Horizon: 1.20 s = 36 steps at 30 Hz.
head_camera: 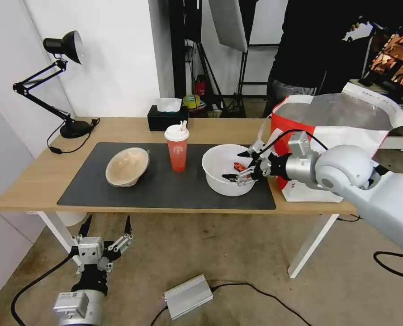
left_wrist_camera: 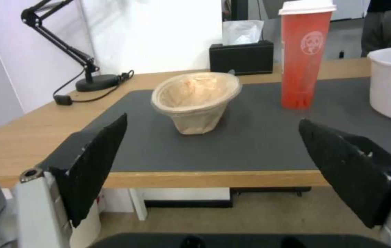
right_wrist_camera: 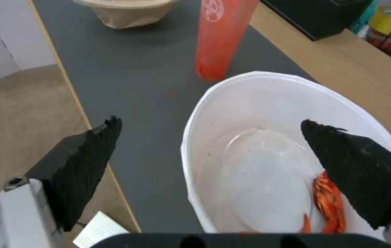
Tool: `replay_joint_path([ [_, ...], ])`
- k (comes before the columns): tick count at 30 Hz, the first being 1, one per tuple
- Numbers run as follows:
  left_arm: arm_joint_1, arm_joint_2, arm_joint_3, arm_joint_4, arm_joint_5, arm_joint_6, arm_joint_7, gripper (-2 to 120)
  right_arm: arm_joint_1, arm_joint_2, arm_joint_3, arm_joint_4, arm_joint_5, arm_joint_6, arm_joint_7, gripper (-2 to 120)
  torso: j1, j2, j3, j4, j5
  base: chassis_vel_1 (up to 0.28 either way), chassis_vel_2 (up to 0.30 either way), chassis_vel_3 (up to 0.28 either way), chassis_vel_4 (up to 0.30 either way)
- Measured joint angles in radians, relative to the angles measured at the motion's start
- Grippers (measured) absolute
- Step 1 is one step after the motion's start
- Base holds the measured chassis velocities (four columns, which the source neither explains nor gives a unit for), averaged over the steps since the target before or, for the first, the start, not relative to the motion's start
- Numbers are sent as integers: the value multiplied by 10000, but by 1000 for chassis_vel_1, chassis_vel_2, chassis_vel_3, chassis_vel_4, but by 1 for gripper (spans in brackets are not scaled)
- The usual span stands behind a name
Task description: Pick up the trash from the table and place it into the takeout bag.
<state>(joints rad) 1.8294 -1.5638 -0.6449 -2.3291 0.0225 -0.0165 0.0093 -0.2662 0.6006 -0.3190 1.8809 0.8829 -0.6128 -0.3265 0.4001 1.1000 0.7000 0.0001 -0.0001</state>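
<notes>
Right claw (head_camera: 240, 168) gapes wide astride the white bowl's (head_camera: 219, 181) near rim, bowl upright, mouth skyward.

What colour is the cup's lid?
White, on a red cup; clearest in the head view.

On surface (head_camera: 38, 181): 2 bowls – 1 white plastic bowl (head_camera: 219, 174), 1 beige pulp bowl (head_camera: 126, 166). 1 red cup (head_camera: 177, 151) w/ lid. 1 takeout bag (head_camera: 341, 136). 1 black tissue box (head_camera: 165, 121). 1 desk lamp (head_camera: 61, 68). 1 grey mat (head_camera: 165, 190).
</notes>
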Motion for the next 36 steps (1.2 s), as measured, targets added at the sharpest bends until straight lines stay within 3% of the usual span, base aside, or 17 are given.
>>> replay_joint_path([
  [36,7,-65,-51,-89,-29,0,-13,100,548,1367,-1128,-1129,235,-787,995,100,-1,0,0,-1,0,0,0,0,0],
])
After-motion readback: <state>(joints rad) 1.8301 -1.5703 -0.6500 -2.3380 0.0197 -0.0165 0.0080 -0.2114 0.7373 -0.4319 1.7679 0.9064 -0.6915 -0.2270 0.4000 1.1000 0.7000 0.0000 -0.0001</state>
